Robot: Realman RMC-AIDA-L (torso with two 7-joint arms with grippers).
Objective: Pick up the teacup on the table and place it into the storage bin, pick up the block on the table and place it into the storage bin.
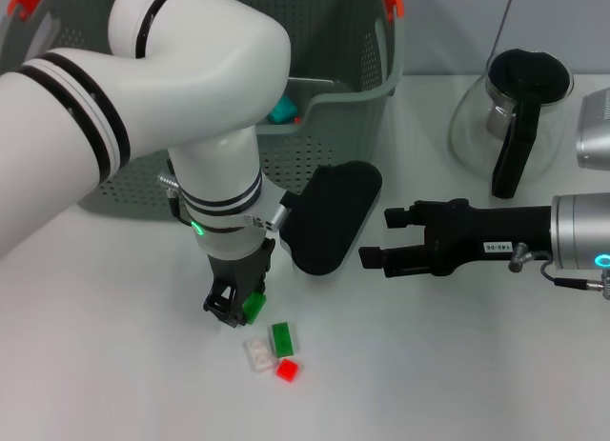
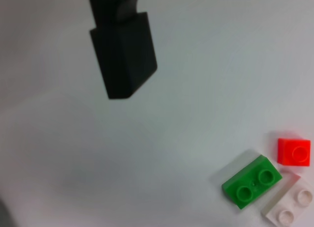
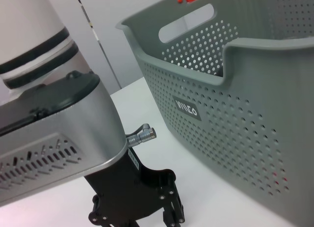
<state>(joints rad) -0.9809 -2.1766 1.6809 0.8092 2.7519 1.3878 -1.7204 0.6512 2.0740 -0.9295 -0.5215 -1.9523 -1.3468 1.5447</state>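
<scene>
Because a block was bound for the storage bin (image 1: 357, 108), our left gripper (image 1: 238, 308) clenched a green block (image 1: 254, 306) just in front of it, while our right gripper (image 1: 381, 241) waited, fingers spread, beside the bin.

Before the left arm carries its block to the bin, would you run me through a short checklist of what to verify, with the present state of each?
1. Left gripper holds a green block: ok, block sits between the fingers.
2. Block lifted off the table: cannot tell.
3. Remaining blocks apart from the gripper: ok, green brick, white brick and red block lie beside it.
4. Storage bin open on top: ok.
5. Right gripper out of the way: ok, open, to the right of the left arm.
</scene>
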